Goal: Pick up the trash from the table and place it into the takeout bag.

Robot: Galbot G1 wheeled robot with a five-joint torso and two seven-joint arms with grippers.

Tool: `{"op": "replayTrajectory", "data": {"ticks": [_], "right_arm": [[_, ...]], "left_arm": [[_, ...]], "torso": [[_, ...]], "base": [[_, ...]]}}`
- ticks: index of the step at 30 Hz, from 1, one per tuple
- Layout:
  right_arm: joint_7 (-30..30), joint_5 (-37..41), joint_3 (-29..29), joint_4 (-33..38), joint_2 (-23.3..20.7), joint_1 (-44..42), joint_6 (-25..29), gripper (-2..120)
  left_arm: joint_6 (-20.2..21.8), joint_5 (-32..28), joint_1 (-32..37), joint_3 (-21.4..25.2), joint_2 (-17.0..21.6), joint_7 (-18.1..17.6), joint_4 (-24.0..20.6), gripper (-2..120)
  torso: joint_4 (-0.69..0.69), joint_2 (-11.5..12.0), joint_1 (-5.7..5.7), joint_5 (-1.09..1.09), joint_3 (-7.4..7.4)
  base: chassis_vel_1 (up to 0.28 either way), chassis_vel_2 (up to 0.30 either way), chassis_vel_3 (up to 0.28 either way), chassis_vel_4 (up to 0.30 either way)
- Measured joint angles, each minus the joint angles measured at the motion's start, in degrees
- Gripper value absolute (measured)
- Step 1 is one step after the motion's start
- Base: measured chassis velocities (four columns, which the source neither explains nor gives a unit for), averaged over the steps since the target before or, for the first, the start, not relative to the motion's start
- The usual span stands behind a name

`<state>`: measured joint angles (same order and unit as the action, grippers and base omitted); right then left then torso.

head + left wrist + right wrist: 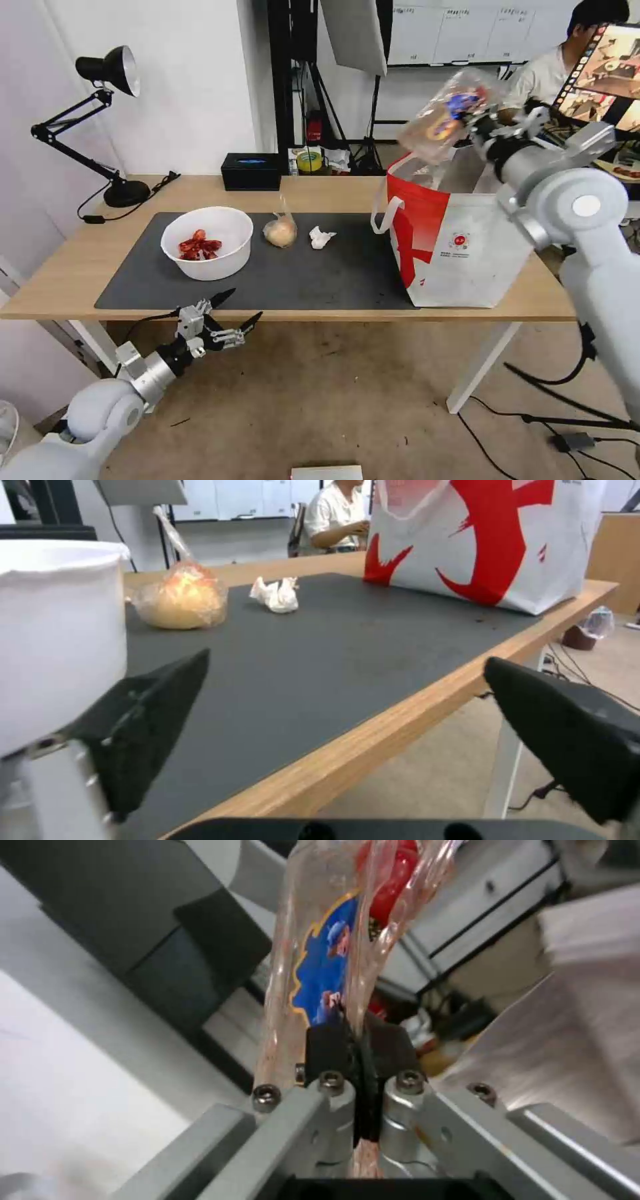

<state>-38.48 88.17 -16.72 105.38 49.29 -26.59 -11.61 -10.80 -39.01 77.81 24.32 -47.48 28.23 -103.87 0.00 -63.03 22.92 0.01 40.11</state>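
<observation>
My right gripper [475, 125] is shut on the edge of the clear plastic bag with the blue label, holding it in the air over the open top of the takeout bag [460, 248]. The right wrist view shows the black pads of that gripper [359, 1040] pinching the plastic bag [327, 960] beside the silver lining [573, 1060]. On the dark mat [320, 283] sit the white bowl [207, 241] with red scraps, the knotted clear bag [281, 232] and the crumpled tissue [321, 237]. My left gripper [247, 303] hangs open just off the table's front edge, near the bowl [60, 630].
A black desk lamp [110, 100] stands at the table's back left, with a black box [251, 171] at the back middle. Behind the table are stands and a seated person. Cables lie on the floor at the right.
</observation>
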Motion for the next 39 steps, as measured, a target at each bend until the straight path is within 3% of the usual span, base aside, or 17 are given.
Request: {"op": "replayTrajectory", "data": {"ticks": [8, 19, 22, 24, 25, 29, 33, 39], "right_arm": [[3.0, -6.7, 0.9, 0.1, -0.5, -5.1, -2.0, 0], [0.7, -2.0, 0.9, 2.9, -1.2, -7.7, -4.0, 0], [-3.0, 2.7, 0.3, 3.7, -1.2, -8.1, -5.7, 7], [-5.2, 5.7, -0.4, 3.5, -1.0, -8.4, -6.6, 19], [-5.2, 5.7, -0.4, 3.5, -1.0, -8.4, -6.6, 19], [-6.1, 6.8, -0.9, 3.2, -0.7, -8.8, -6.8, 37], [-6.1, 6.9, -0.9, 3.0, -0.5, -8.8, -6.9, 49], [-0.5, 5.3, -0.4, 3.6, -0.9, -7.6, -6.9, 73]], "left_arm": [[-0.2, 0.0, 0.0, -0.4, 0.0, -0.4, -0.1, 115], [-0.3, 0.5, -0.1, -0.9, 0.1, -1.0, -0.7, 107], [-0.3, 0.5, -0.2, -1.4, 0.1, -1.2, -0.5, 101], [-0.3, 0.5, -0.3, -1.6, 0.1, -1.3, -0.5, 100], [-0.3, 0.5, -0.3, -1.6, 0.1, -1.3, -0.5, 100], [-0.3, 0.4, -0.8, -1.7, 0.7, -1.5, -0.3, 100], [-0.2, 0.1, -1.2, -1.7, 1.3, -1.6, -0.2, 100], [0.0, -0.9, -1.5, -0.9, 2.2, -1.6, -0.4, 100]], "torso": [[0.00, 0.0, 0.00, 0.00, 0.00], [0.00, 0.0, 0.00, -0.01, 0.00], [0.00, 0.0, 0.00, -0.02, 0.00], [0.01, 0.0, 0.00, -0.02, 0.00], [0.01, 0.0, 0.00, -0.02, 0.00], [0.00, 0.0, 0.00, -0.01, 0.00], [0.00, 0.0, 0.00, -0.01, 0.00], [0.00, 0.0, 0.00, -0.01, 0.00]], "base": [[0.000, 0.000, 0.000, 0.000], [0.000, 0.000, 0.000, 0.000], [0.000, 0.000, 0.000, 0.000], [0.000, 0.000, 0.000, 0.000], [0.000, 0.000, 0.000, 0.000], [0.000, 0.000, 0.000, 0.000], [0.000, 0.000, 0.000, 0.000], [0.000, 0.000, 0.000, 0.000]]}}
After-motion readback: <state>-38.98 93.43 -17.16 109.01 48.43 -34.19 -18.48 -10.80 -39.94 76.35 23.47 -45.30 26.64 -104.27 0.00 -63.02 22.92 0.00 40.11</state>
